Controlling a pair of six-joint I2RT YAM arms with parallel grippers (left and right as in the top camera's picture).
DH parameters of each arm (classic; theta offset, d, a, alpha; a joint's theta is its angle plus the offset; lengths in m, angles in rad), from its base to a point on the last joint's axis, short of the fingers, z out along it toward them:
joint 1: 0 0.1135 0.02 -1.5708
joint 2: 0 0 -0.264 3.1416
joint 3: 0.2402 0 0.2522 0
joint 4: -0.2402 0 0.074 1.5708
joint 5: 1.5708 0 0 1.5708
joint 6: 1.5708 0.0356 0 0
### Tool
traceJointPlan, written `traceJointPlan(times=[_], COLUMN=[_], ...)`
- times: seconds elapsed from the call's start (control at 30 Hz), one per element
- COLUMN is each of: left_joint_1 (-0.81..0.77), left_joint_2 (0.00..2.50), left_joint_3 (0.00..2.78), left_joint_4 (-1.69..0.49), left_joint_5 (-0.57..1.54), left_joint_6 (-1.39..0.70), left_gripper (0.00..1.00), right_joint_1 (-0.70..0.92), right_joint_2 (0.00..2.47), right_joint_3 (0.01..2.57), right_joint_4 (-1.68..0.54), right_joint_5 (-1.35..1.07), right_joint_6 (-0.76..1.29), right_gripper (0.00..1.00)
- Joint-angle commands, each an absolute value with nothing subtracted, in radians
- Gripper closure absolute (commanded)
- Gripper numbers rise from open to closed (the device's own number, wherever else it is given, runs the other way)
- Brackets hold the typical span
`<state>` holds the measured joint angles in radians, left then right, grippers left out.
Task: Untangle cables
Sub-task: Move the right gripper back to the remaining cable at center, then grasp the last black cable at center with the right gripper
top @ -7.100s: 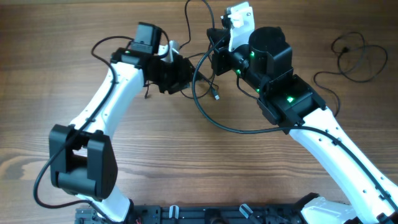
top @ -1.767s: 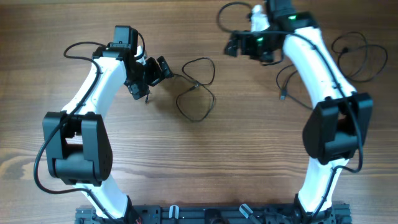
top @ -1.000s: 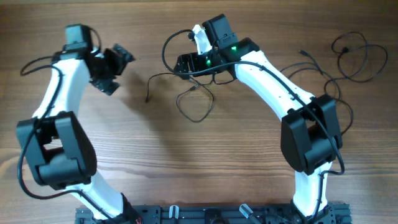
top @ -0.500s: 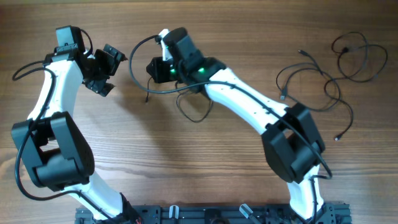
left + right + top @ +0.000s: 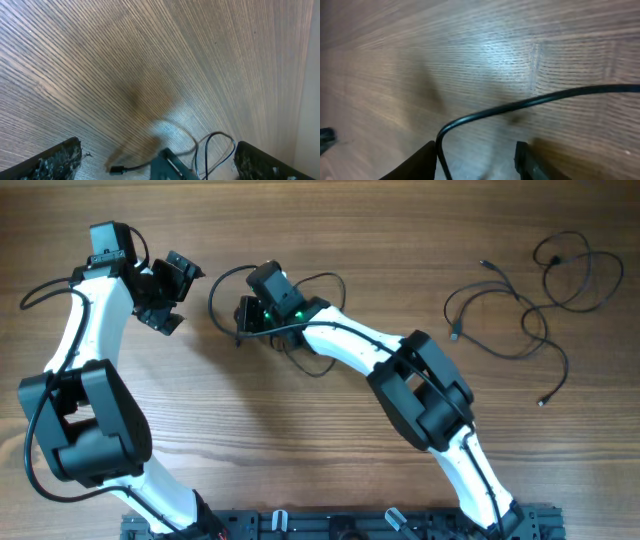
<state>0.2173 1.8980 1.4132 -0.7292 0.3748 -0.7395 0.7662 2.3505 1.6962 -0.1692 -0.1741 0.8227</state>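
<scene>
One thin black cable [image 5: 212, 298] lies in loose loops at the middle of the wooden table, its plug end by my right gripper. My right gripper [image 5: 243, 316] reaches far to the left and hangs low over this cable, fingers open. In the right wrist view the cable [image 5: 520, 103] crosses the wood and bends down beside the left finger of the gripper [image 5: 472, 162]. My left gripper [image 5: 176, 292] is wide open and empty, up and left of the cable. The left wrist view shows a plug [image 5: 117, 170] and a cable loop [image 5: 215, 145] between its fingers [image 5: 160, 162].
Two more black cables lie at the far right: a loose one [image 5: 500, 340] with plugs at its ends and a looped one [image 5: 575, 275] near the table's corner. The right arm [image 5: 400, 360] stretches across the middle of the table.
My right arm has swung from high over the middle across to the left and dropped down onto the middle cable. My left gripper pulled back left and a little down, then stayed still.
</scene>
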Motion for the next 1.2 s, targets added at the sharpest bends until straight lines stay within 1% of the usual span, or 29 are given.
traceJointPlan(times=[0.0,0.07,0.1,0.13,0.2,0.23,0.27,0.33,0.43,0.5,0.6,0.7,0.83,0.87,0.93,1.0,1.03,1.1,1.17], left_joint_1=[0.222,0.222,0.222,0.222,0.222,0.222,0.222,0.222,0.222,0.222,0.222,0.222,0.222,0.222,0.222,0.222,0.222,0.222,0.222], left_joint_2=[1.866,1.866,1.866,1.866,1.866,1.866,1.866,1.866,1.866,1.866,1.866,1.866,1.866,1.866,1.866,1.866,1.866,1.866,1.866], left_joint_3=[1.433,1.433,1.433,1.433,1.433,1.433,1.433,1.433,1.433,1.433,1.433,1.433,1.433,1.433,1.433,1.433,1.433,1.433,1.433], left_joint_4=[-0.730,-0.730,-0.730,-0.730,-0.730,-0.730,-0.730,-0.730,-0.730,-0.730,-0.730,-0.730,-0.730,-0.730,-0.730,-0.730,-0.730,-0.730,-0.730], left_joint_5=[0.380,0.380,0.380,0.380,0.380,0.380,0.380,0.380,0.380,0.380,0.380,0.380,0.380,0.380,0.380,0.380,0.380,0.380,0.380], left_joint_6=[-0.748,-0.748,-0.748,-0.749,-0.749,-0.748,-0.748,-0.748,-0.749,-0.748,-0.749,-0.748,-0.749,-0.748,-0.748,-0.748,-0.748,-0.748,-0.748], left_gripper=[0.00,0.00,0.00,0.00,0.00,0.00,0.00,0.00,0.00,0.00,0.00,0.00,0.00,0.00,0.00,0.00,0.00,0.00,0.00], right_joint_1=[0.777,0.776,0.775,0.775,0.775,0.775,0.773,0.756,0.706,0.662,0.601,0.570,0.564,0.566,0.566,0.566,0.566,0.566,0.568], right_joint_2=[2.382,2.381,2.382,2.382,2.382,2.381,2.377,2.352,2.277,2.211,2.125,2.094,2.094,2.094,2.095,2.095,2.095,2.095,2.095], right_joint_3=[1.693,1.693,1.693,1.693,1.693,1.693,1.693,1.694,1.694,1.694,1.694,1.696,1.696,1.696,1.696,1.695,1.695,1.695,1.695], right_joint_4=[-0.130,-0.088,-0.072,-0.068,-0.071,-0.074,-0.079,-0.097,-0.206,-0.323,-0.491,-0.606,-0.776,-0.845,-0.915,-0.950,-0.952,-0.947,-0.943], right_joint_5=[-0.168,-0.227,-0.248,-0.248,-0.252,-0.273,-0.306,-0.411,-0.511,-0.526,-0.525,-0.525,-0.470,-0.418,-0.344,-0.267,-0.258,-0.258,-0.258], right_joint_6=[0.802,0.761,0.729,0.699,0.599,0.551,0.519,0.488,0.464,0.417,0.279,0.205,0.083,0.017,-0.060,-0.079,-0.079,-0.079,-0.079], right_gripper=[0.48,0.49,0.53,0.60,0.80,0.86,0.90,0.92,0.95,0.95,0.95,0.95,0.92,0.89,0.78,0.57,0.53,0.42,0.39])
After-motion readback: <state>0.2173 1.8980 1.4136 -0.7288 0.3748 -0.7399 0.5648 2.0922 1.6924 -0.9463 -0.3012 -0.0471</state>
